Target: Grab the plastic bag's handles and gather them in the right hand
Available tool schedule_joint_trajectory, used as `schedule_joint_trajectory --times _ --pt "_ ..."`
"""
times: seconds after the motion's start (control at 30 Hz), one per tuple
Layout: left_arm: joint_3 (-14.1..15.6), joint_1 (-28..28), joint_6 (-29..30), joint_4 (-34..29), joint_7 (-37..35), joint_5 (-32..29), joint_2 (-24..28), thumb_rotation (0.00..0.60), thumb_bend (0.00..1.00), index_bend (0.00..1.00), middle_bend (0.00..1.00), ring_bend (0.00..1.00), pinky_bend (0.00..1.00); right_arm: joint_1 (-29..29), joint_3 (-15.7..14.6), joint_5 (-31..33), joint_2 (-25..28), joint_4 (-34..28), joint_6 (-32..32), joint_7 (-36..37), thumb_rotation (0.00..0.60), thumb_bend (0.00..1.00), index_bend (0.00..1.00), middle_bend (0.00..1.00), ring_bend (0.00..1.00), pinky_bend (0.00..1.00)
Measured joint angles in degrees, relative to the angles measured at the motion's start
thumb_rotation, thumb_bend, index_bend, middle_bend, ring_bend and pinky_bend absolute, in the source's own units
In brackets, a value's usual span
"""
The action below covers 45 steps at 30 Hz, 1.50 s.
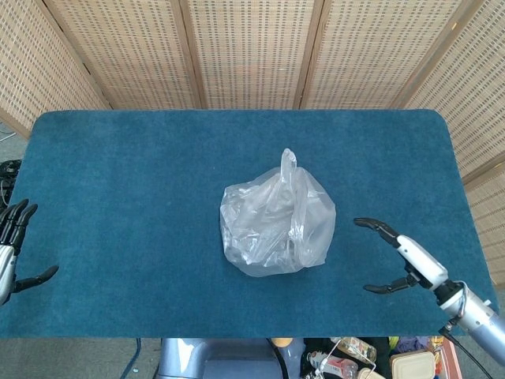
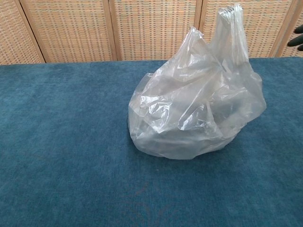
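Both views are evenly and brightly lit, sharp throughout; soft highlights are seen on the plastic bag (image 2: 196, 101), with only faint shadow cast beneath it.
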Motion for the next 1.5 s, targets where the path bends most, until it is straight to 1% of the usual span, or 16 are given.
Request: schedule_joint_trajectory --times 0.07,0.17,0.3,0.43,0.53,0.8,1.0,1.1,1.2,1.33,1.43,1.5 --pt "-0.1 -0.1 -0.1 0.1 -0.2 -0.3 0.0 0.6 0.03 0.0 0.0 0.0 0.0 3.2 -0.4 -1.4 0.6 -0.7 -1.8 3.8 0.6 0.0 0.15 0.19 0.09 0.07" --pt "-0.4 -0.1 -0.2 0.2 -0.3 -0.8 0.1 0.6 0.03 0.0 0.0 0.0 0.0 6.6 -0.6 -2.1 0.9 -1.8 -4.9 6.6 0.6 0.0 0.16 0.2 0.1 0.07" --pt "-0.5 -0.2 -0.1 0.3 -0.3 -1.0 0.1 0.6 0.03 0.0 0.0 0.0 0.0 10.5 -0.9 -1.8 0.7 -3.4 -9.1 9.5 0.6 0.0 0.17 0.22 0.12 0.13" --pt "-0.5 -0.2 -0.1 0.3 -0.3 -1.1 0.0 0.6 0.03 0.0 0.0 0.0 0.0 14.0 -1.1 -0.7 0.0 -4.5 -11.8 13.8 0.6 0.0 0.21 0.27 0.16 0.14" --pt "-0.5 -0.2 -0.2 0.4 -0.3 -1.2 0.0 0.6 0.03 0.0 0.0 0.0 0.0 15.6 -1.0 0.4 -0.7 -4.8 -12.7 16.9 0.6 0.0 0.25 0.3 0.19 0.16" --pt "-0.7 -0.5 -0.6 0.6 0.0 -1.8 -0.2 0.6 0.03 0.0 0.0 0.0 0.0 19.2 -0.1 3.3 -2.1 -5.3 -13.3 26.2 0.6 0.02 0.25 0.31 0.2 0.17" --pt "-0.8 -0.5 -0.8 0.5 0.3 -2.3 -0.4 0.6 0.04 0.0 0.0 0.0 0.0 21.4 0.2 5.2 -3.0 -4.9 -13.1 34.5 0.6 0.0 0.27 0.31 0.21 0.22" --pt "-0.9 -0.6 -0.9 0.5 0.3 -2.6 -0.4 0.6 0.03 0.0 0.0 0.0 0.0 22.4 0.1 5.4 -3.2 -4.8 -12.9 39.9 0.6 0.0 0.28 0.32 0.22 0.23" --pt "-0.9 -0.6 -1.1 0.5 0.2 -2.8 -0.3 0.6 0.04 0.0 0.0 0.0 0.0 24.1 -0.5 4.8 -3.0 -4.5 -13.2 45.8 0.6 0.0 0.29 0.32 0.23 0.23" --pt "-0.9 -0.7 -1.1 0.4 0.3 -3.0 -0.3 0.6 0.05 0.0 0.0 0.0 0.0 27.4 -2.1 2.4 -2.4 -4.3 -14.9 52.6 0.6 0.0 0.3 0.32 0.22 0.23" --pt "-0.9 -0.7 -1.4 0.3 0.3 -3.2 -0.2 0.6 0.05 0.0 0.0 0.0 0.0 30.2 -3.6 0.7 -2.6 -3.6 -16.5 55.6 0.6 0.0 0.3 0.32 0.21 0.23" --pt "-0.9 -0.7 -1.3 0.2 0.3 -3.1 -0.2 0.6 0.04 0.0 0.0 0.0 0.0 31.3 -4.0 0.6 -3.3 -3.2 -17.5 55.8 0.6 0.0 0.3 0.32 0.21 0.23"
